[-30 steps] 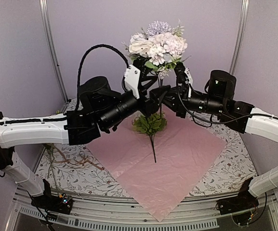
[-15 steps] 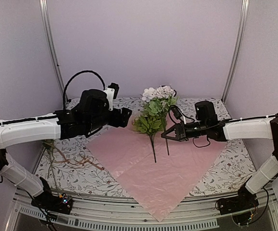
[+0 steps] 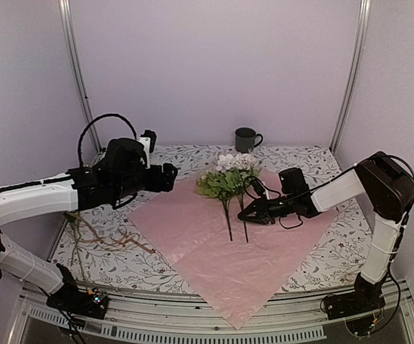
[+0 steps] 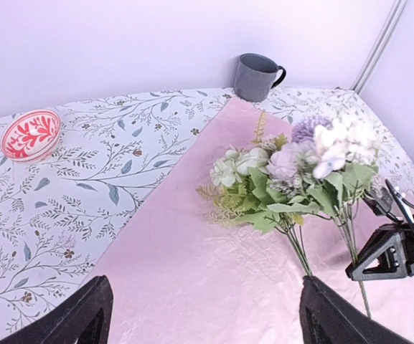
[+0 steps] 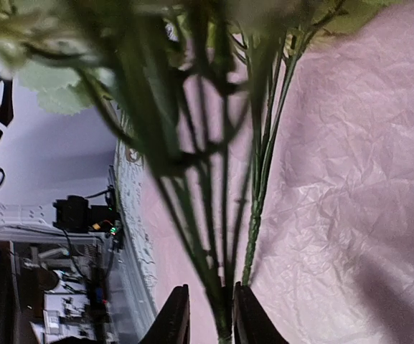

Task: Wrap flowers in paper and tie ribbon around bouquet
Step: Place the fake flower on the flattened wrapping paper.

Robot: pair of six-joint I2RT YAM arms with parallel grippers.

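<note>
left gripper [image 4: 205, 287] spread | right gripper [image 5: 211, 292] narrow around flowers [image 4: 300, 168] (pinch unclear), on paper [image 3: 250, 265]

Flowers [image 3: 224, 179] on the paper [image 3: 214, 244]
The paper lies in the middle of the table [image 3: 321, 258]; a mug [image 3: 246, 139] stands behind it, at the far edge.

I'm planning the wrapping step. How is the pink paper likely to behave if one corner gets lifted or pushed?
The paper looks thin and crinkled, so a lifted corner would probably flop and drape. Nothing rests on its near half, so a push there would likely bunch or slide it. The flowers lying on it may pin the far part.
</note>
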